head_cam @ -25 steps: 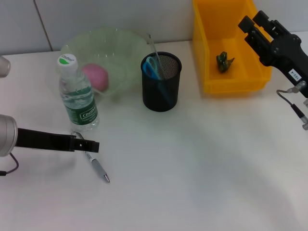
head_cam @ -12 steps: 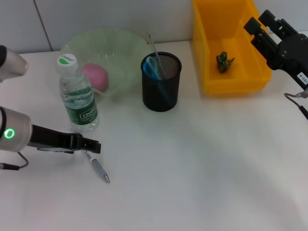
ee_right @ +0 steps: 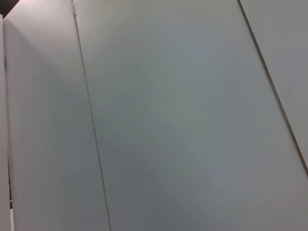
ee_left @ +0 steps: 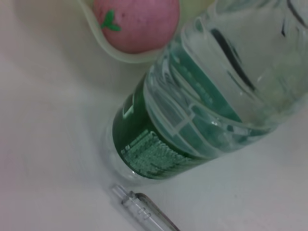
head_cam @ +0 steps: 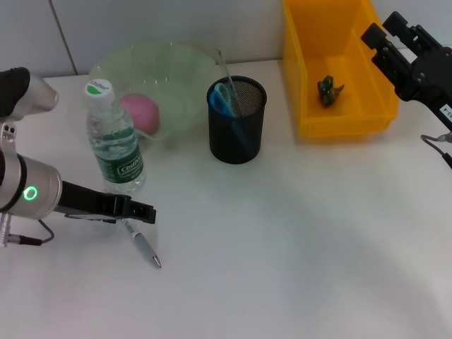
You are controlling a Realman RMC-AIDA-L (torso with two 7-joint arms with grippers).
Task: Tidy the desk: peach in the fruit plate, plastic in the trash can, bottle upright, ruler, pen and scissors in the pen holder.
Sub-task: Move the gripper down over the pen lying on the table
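A silver pen (head_cam: 143, 245) lies on the white desk, and its upper end sits under the tip of my left gripper (head_cam: 141, 210), which reaches in low from the left. The left wrist view shows the pen's clear end (ee_left: 143, 211) just in front of the bottle (ee_left: 192, 110). The bottle (head_cam: 114, 145) stands upright beside the green fruit plate (head_cam: 187, 70), which holds the pink peach (head_cam: 139, 113). Blue-handled scissors (head_cam: 224, 99) and a clear ruler (head_cam: 227, 74) stand in the black mesh pen holder (head_cam: 236, 134). Green plastic (head_cam: 328, 90) lies in the yellow trash can (head_cam: 304, 92). My right gripper (head_cam: 385, 32) hangs open above the can's right side.
The pen holder stands mid-desk between the plate and the yellow can. White desk surface spreads across the front and right. A grey wall runs along the back edge, and the right wrist view shows only that wall.
My left gripper has slid a little to the right along the desk, over the pen's upper end. The right arm has drawn slightly back to the right.
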